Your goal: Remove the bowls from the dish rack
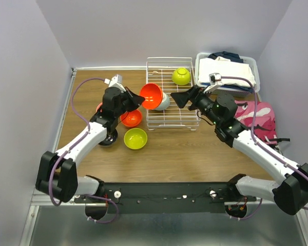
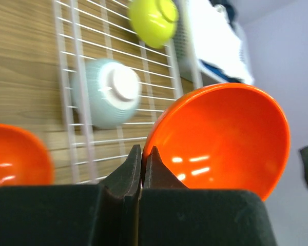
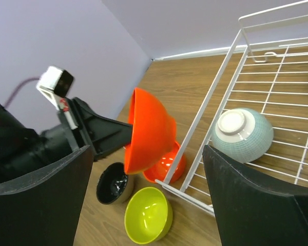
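The left gripper point(image 1: 137, 100) pinches the orange bowl point(image 1: 151, 96) by its rim, tilted above the left edge of the rack point(image 1: 170, 125), probably for carrying out, while the right gripper point(image 1: 176, 98) hovers wide open beside the blue bowl point(image 1: 164, 103) inside.

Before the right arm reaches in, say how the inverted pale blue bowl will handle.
The pale blue bowl looks rigid and glazed, probably slippery on its dome. Its foot ring faces up, likely the surest pinch. Rim-down on the dish rack wires, it should slide, not roll.
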